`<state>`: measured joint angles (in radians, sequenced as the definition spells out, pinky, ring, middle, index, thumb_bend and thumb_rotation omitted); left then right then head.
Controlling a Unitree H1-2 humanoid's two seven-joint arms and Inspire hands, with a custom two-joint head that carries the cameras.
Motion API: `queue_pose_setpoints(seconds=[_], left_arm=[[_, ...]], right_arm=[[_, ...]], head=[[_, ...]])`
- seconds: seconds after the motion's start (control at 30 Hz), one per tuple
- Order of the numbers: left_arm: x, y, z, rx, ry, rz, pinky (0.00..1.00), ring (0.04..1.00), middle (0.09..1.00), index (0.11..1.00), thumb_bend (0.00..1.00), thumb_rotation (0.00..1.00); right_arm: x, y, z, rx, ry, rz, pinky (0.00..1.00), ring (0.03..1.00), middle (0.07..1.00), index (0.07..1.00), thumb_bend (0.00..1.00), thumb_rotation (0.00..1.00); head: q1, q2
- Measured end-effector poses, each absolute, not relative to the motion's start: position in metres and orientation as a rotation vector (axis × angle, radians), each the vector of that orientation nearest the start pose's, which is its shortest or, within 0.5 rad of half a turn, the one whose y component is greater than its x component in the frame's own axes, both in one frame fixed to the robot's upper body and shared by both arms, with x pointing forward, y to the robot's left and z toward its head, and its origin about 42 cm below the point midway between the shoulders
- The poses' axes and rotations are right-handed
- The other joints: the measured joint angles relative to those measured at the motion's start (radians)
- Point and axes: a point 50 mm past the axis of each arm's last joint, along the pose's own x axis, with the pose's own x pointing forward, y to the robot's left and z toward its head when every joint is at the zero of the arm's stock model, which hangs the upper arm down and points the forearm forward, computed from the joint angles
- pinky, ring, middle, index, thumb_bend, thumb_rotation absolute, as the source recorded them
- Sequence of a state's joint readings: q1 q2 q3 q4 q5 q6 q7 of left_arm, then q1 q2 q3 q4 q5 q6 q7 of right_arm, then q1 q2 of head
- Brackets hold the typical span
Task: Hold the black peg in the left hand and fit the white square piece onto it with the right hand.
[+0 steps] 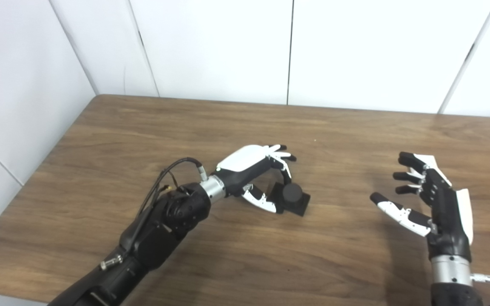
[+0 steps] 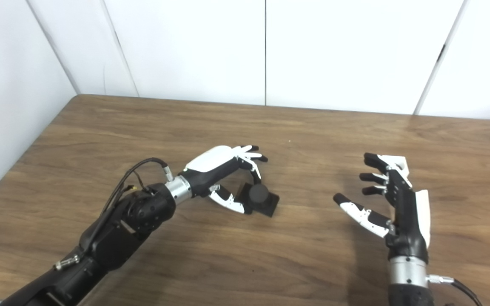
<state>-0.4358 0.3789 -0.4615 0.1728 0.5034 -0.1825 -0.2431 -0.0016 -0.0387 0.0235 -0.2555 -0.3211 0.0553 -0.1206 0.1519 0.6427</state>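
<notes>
Left hand: the black-and-white fingered left hand (image 1: 257,175) is arched over the black peg on its square black base (image 1: 292,198), fingers above and thumb below on the near side. The hand reads as part shut, holding the peg's base between fingers and thumb.

Peg position: directly under the left hand's fingertips and against its thumb, resting on the brown wood-grain table (image 1: 245,255), round post upward.

Right hand: the black-and-white right hand (image 2: 391,204) is held well apart from the peg, palm turned inward, fingers spread, nothing held.

White square piece: seen in both views, on the table just beyond the right hand's fingers.

Handling of the peg: judged to be rigid, light and hard-surfaced, probably plastic, so slipping between smooth fingertips is a risk. It is unlikely to be fragile.

Where to take hold: the square base is judged the best place, pinched on opposite flat edges between thumb and fingers, so that the round post is left free for the piece.

Step in hand: the left hand's grasp of the peg is judged already made.
</notes>
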Motion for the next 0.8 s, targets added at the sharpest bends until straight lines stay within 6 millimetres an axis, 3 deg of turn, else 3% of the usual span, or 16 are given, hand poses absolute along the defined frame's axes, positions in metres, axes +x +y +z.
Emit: queue_pose_setpoints(seconds=[0.5,0.77,0.8], left_arm=[[0.377,0.16,0.162,1.017,-0.41,-0.78,1.0,0.99,0.897,0.489,0.52,0.09],[0.375,0.157,0.161,1.011,-0.413,-0.788,1.0,0.998,0.903,0.491,0.52,0.09],[0.374,0.158,0.161,1.012,-0.413,-0.789,1.0,0.997,0.902,0.491,0.52,0.09]], right_arm=[[0.278,-0.22,0.164,-0.34,-0.222,-0.143,0.58,0.689,0.789,0.78,0.66,0.1],[0.278,-0.218,0.163,-0.339,-0.222,-0.141,0.55,0.666,0.786,0.777,0.66,0.1],[0.277,-0.217,0.163,-0.337,-0.223,-0.143,0.55,0.667,0.787,0.778,0.66,0.1]], head=[[-0.035,0.005],[-0.193,-0.006],[-0.251,-0.012]])
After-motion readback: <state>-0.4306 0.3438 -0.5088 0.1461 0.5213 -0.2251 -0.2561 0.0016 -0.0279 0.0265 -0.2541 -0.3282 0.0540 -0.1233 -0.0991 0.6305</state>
